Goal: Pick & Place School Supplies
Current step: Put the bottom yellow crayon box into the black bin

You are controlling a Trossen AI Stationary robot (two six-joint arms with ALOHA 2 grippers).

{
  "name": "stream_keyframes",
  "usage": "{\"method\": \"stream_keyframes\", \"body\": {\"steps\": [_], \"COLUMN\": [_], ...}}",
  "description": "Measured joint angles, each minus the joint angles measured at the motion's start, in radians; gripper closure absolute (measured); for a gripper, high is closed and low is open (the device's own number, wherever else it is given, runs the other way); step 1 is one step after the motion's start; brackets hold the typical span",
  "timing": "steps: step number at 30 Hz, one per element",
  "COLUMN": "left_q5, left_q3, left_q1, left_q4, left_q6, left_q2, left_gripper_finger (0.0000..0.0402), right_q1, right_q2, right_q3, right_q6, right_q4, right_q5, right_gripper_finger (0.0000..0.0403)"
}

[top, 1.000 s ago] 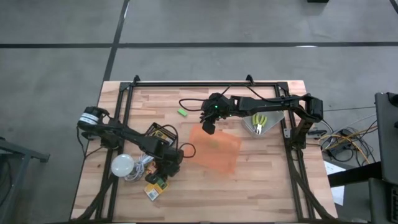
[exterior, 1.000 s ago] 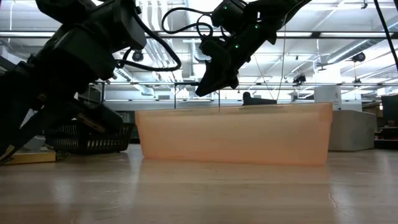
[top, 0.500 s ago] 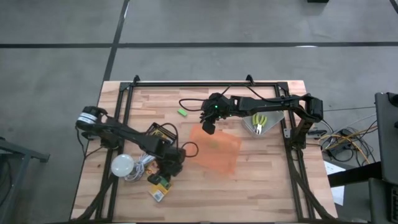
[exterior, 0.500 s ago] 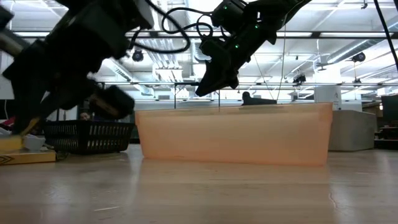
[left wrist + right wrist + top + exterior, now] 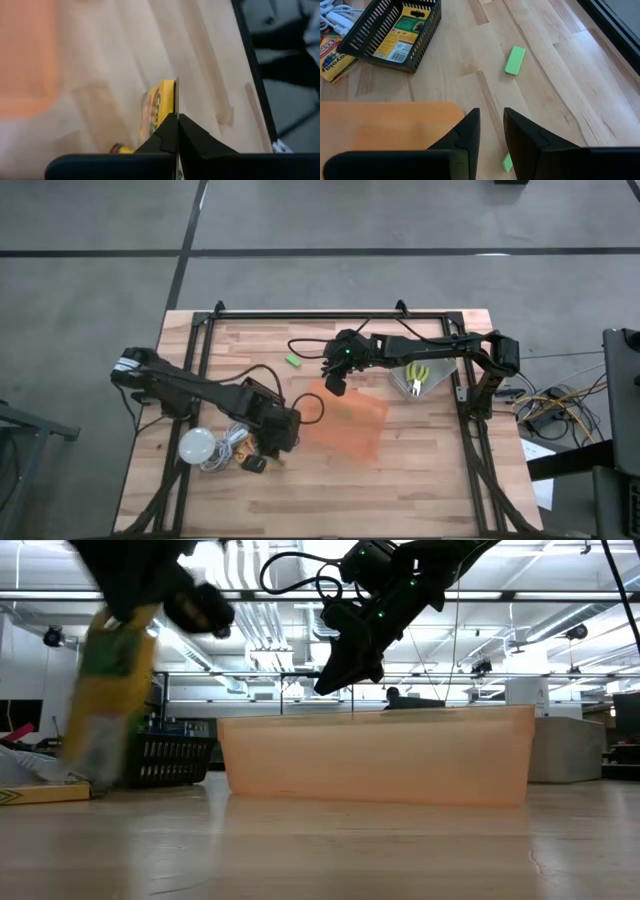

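My left gripper (image 5: 280, 434) is raised over the table's near left, just left of the orange tray (image 5: 350, 425), and is shut on a yellow-and-green crayon box (image 5: 108, 690). My right gripper (image 5: 492, 120) hangs over the tray's far left corner with a narrow gap between its fingers. A bit of green (image 5: 507, 163) shows low in that gap; whether it is touched, I cannot tell. A green block (image 5: 293, 361) lies flat on the wood beyond the tray. One pair of yellow-handled pliers lies at the far right. My left gripper pinches the crayon box's upper edge (image 5: 169, 97) between its two fingers. The fingers slant downward, and the box reaches out past their tips. The box hangs nearly upright below the gripper, with its lower end (image 5: 90, 770) clear of the table.
A black mesh basket (image 5: 395, 30) with a crayon box inside stands left of the tray, partly under my left arm. Another crayon box (image 5: 335, 60) lies beside it. A white bulb (image 5: 195, 445) with its cord lies at the near left. Black rails (image 5: 330, 313) frame the table.
My left gripper has risen from the table's near left and drifted toward the orange tray, rolling as it went. The crayon box has come up off the wood and now hangs in the air.
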Motion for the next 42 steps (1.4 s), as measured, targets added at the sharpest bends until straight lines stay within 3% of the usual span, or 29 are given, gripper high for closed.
{"method": "stream_keyframes", "body": {"steps": [11,18,29,42], "left_q5": [-0.323,-0.524,-0.516,-0.472], "left_q3": [0.298,0.302,0.187,0.050], "left_q1": [-0.001,0.008,0.149,0.309], "left_q4": [-0.210,-0.226,-0.246,-0.244], "left_q6": [-0.218,-0.492,-0.614,-0.697], "left_q2": [-0.079,-0.174,-0.340,-0.379], "left_gripper_finger": [0.0399,0.0399,0.0399,0.0399], "right_q1": [0.000,0.000,0.000,0.000], "right_q2": [0.000,0.000,0.000,0.000], "right_q3": [0.000,0.000,0.000,0.000], "right_q6": [0.000,0.000,0.000,0.000], "right_q4": [0.000,-0.001,0.000,0.000], "right_q5": [0.000,0.000,0.000,0.000], "right_gripper_finger": [0.0335,0.0325,0.0322,0.0330]}}
